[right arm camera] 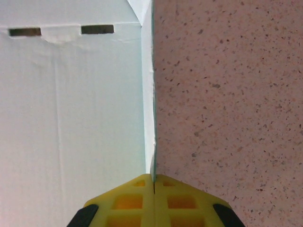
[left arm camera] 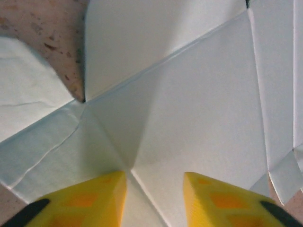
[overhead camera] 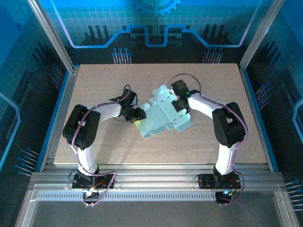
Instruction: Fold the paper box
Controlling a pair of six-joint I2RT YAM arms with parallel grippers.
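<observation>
The paper box (overhead camera: 164, 121) is a pale mint card cut-out, partly folded, lying mid-table between both arms. My left gripper (overhead camera: 139, 114) sits at its left edge. In the left wrist view that gripper (left arm camera: 155, 189) is open, its yellow fingers (left arm camera: 94, 201) spread either side of a raised crease of the paper box (left arm camera: 189, 104). My right gripper (overhead camera: 182, 104) is at the card's upper right. In the right wrist view it (right arm camera: 154, 182) is shut on a thin upright edge of the paper box (right arm camera: 71, 118), whose panel has two slots (right arm camera: 97, 29).
The speckled beige table (overhead camera: 218, 142) stretches around the card, with bare surface (right arm camera: 227, 94) right of the held edge. Metal frame rails (overhead camera: 151, 172) run along the near edge, and blue enclosure walls stand on both sides.
</observation>
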